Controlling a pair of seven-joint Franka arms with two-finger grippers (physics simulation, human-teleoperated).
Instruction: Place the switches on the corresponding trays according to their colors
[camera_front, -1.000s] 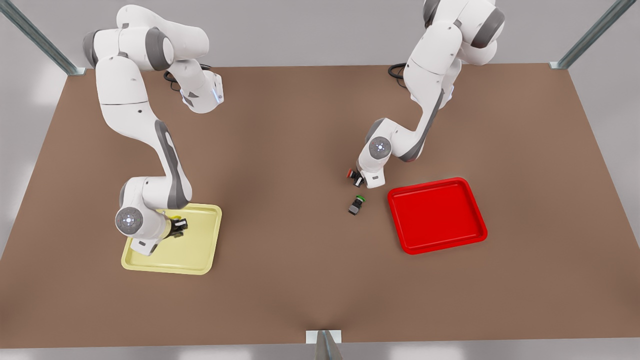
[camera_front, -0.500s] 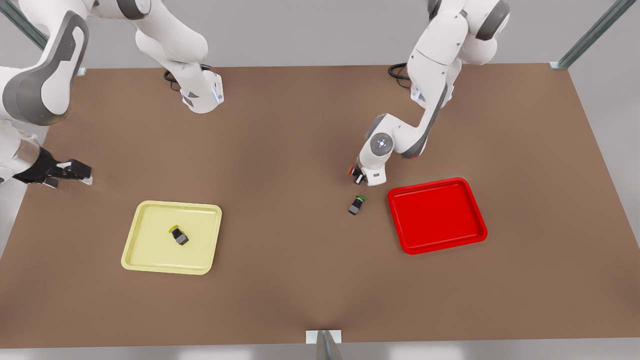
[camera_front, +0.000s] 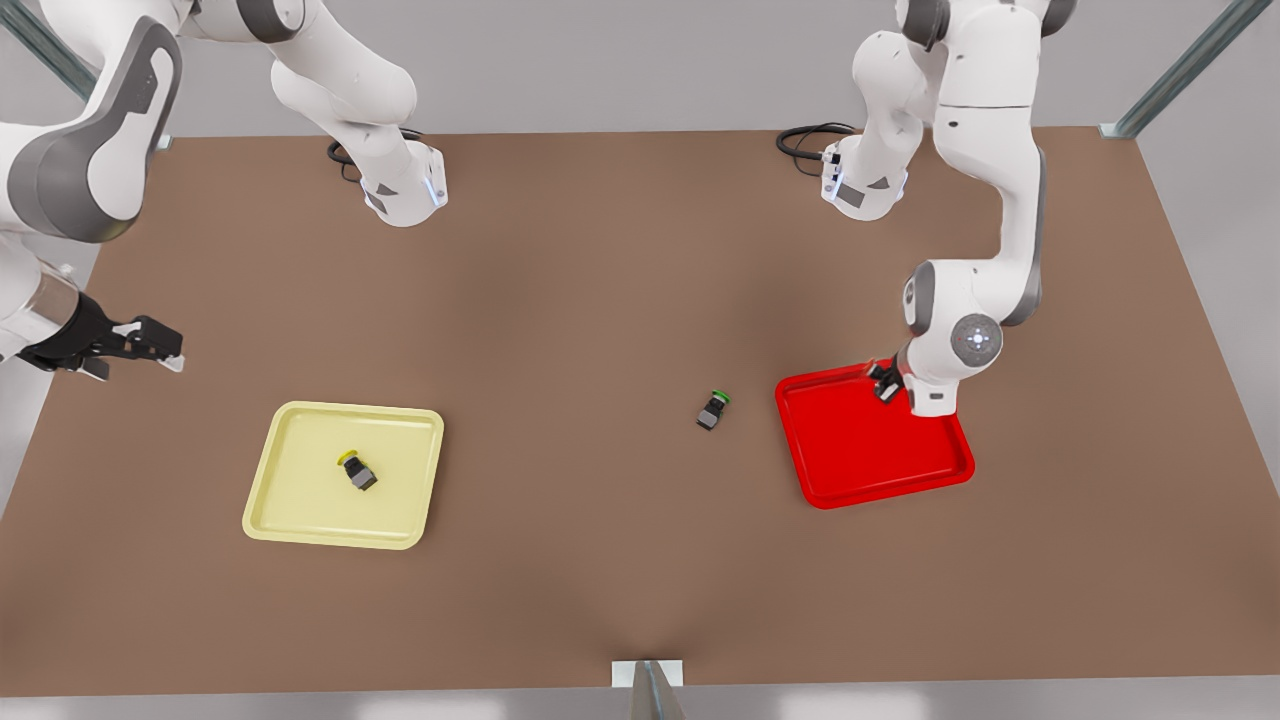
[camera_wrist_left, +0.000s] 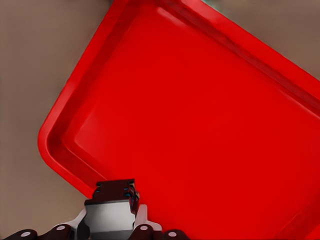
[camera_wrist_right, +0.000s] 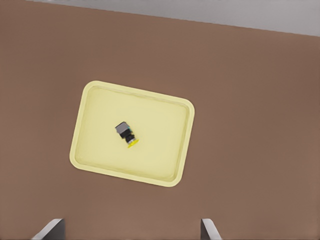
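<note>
My left gripper (camera_front: 886, 381) (camera_wrist_left: 115, 197) hovers over the far edge of the red tray (camera_front: 870, 450) (camera_wrist_left: 200, 125), shut on the red-capped switch (camera_front: 884, 384). In the left wrist view that switch's dark grey body (camera_wrist_left: 111, 217) sits between the fingers and its cap is hidden. The yellow-capped switch (camera_front: 355, 470) (camera_wrist_right: 126, 134) lies on its side in the middle of the pale yellow tray (camera_front: 300, 500) (camera_wrist_right: 160, 150). My right gripper (camera_front: 150, 345) (camera_wrist_right: 131, 229) hangs open and empty well off to the front view's left of that tray.
A green-capped switch (camera_front: 712, 410) lies on the brown table (camera_front: 600, 560) just to the front view's left of the red tray. Both arm bases stand at the far edge. Metal frame posts mark the table's corners and near edge.
The left gripper carried the red-capped switch from mid-table to above the red tray. The right gripper let go of the yellow-capped switch in its tray, pulled away to the front view's left, then stayed still.
</note>
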